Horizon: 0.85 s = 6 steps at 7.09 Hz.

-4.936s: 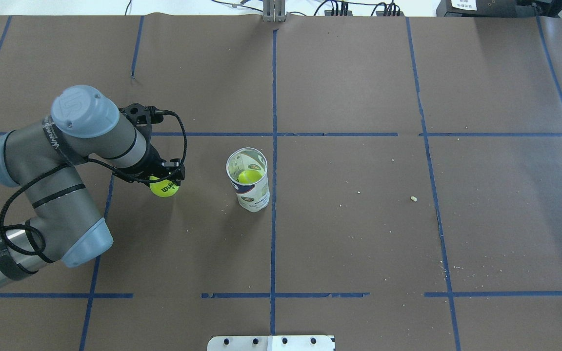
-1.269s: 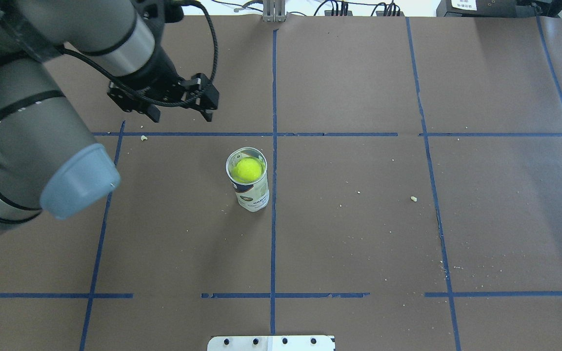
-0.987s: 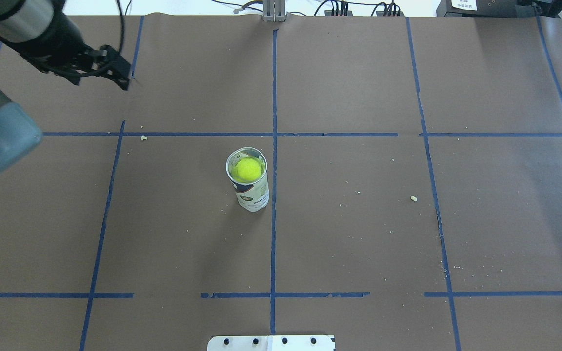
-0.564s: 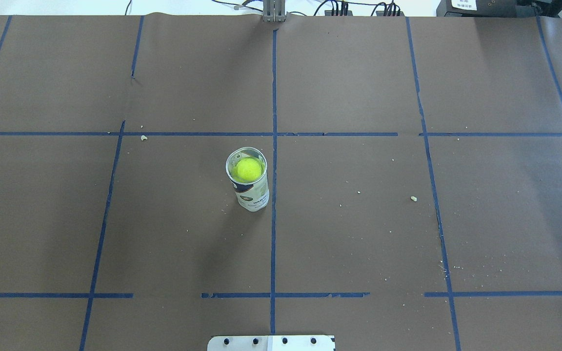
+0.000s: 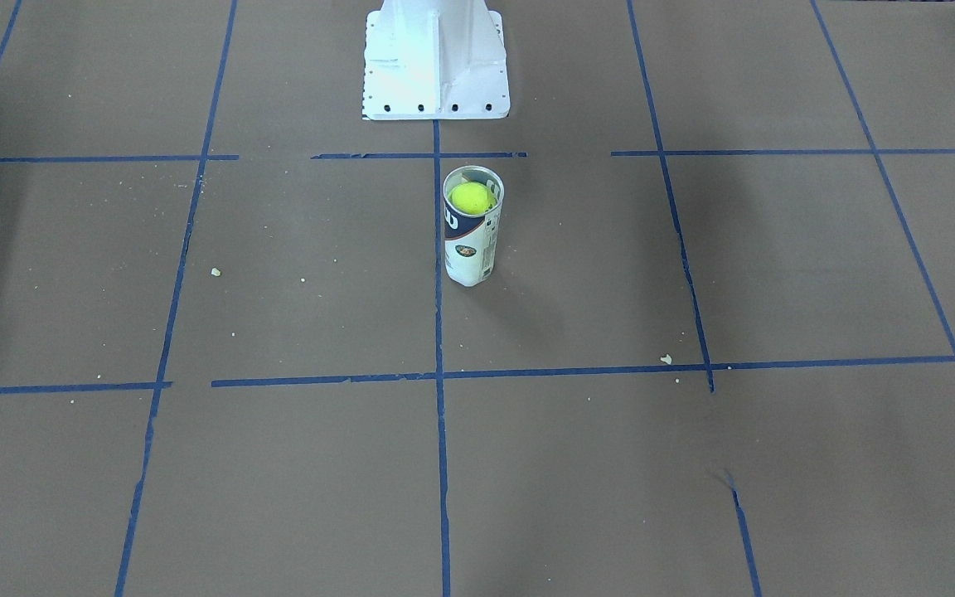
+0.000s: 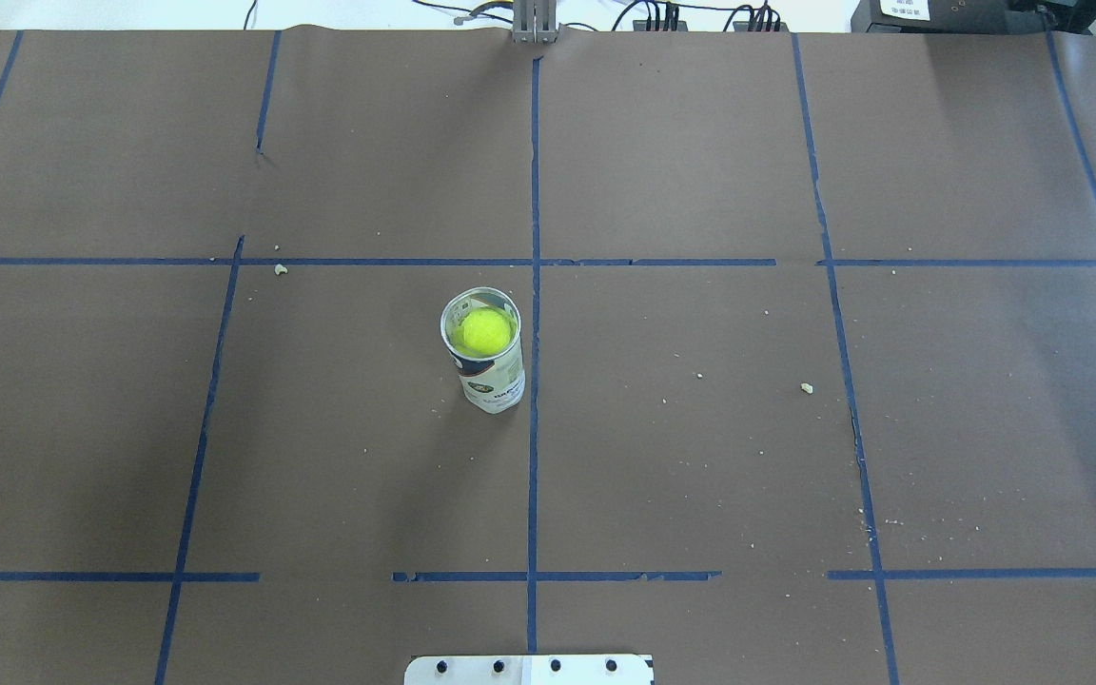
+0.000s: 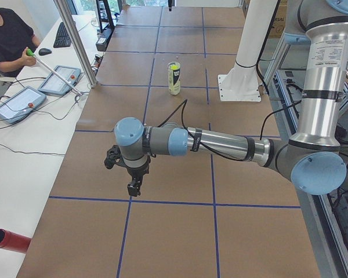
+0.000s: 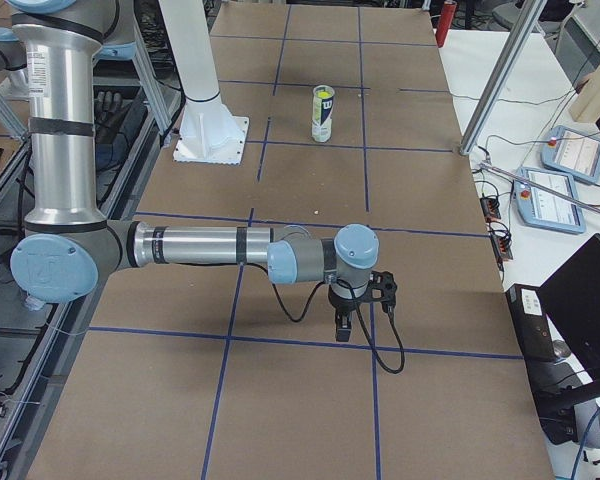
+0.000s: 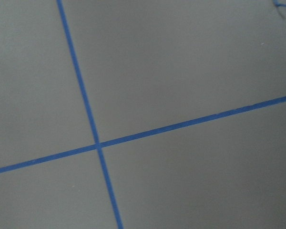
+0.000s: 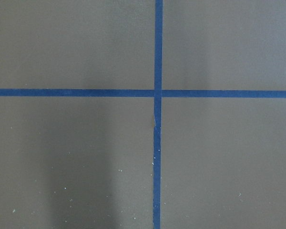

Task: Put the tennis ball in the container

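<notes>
The clear container point(image 6: 493, 381) stands upright near the table's middle, also shown in the front view point(image 5: 471, 245). A yellow-green tennis ball point(image 6: 486, 329) point(image 5: 472, 197) sits inside it just below the rim. In the side views the container point(image 7: 174, 81) point(image 8: 323, 118) is far from both arms. My left gripper point(image 7: 130, 185) hangs over bare paper at the table's left end, and it is wide open. My right gripper point(image 8: 350, 325) hangs over the right end, and I cannot tell whether it is open or shut. Both wrist views show only brown paper and blue tape.
The white metal base point(image 5: 434, 58) point(image 6: 529, 669) stands at the robot's edge of the table. A metal post point(image 7: 75, 43) rises at the far table edge. Beyond it are tablets point(image 7: 20, 101) on a side desk and a seated operator point(image 7: 6, 35).
The left arm held a tennis ball beside the container; that ball now lies in the container on top of another. The arm then swung up and left, out of the overhead view.
</notes>
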Tool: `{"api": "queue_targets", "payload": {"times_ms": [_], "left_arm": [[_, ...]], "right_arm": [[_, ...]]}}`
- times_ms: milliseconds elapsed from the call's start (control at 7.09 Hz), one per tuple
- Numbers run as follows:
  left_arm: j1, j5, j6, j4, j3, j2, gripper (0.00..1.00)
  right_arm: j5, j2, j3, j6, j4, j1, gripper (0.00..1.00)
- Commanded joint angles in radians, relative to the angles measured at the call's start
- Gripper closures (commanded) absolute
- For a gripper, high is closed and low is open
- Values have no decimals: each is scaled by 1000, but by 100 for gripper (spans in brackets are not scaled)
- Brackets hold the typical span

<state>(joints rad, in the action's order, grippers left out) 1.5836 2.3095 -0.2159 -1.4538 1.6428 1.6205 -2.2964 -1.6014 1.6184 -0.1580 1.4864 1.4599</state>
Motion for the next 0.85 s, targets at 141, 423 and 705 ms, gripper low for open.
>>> {"api": "queue_targets", "payload": {"times_ms": [141, 423, 705], "left_arm": [[21, 4, -14, -17, -41, -31, 0], [21, 11, -7, -17, -49, -37, 0], [18, 11, -6, -17, -64, -56, 0]], "right_arm": [[0, 0, 0, 0, 0, 0, 0], [0, 0, 0, 0, 0, 0, 0], [0, 0, 0, 0, 0, -1, 0]]}}
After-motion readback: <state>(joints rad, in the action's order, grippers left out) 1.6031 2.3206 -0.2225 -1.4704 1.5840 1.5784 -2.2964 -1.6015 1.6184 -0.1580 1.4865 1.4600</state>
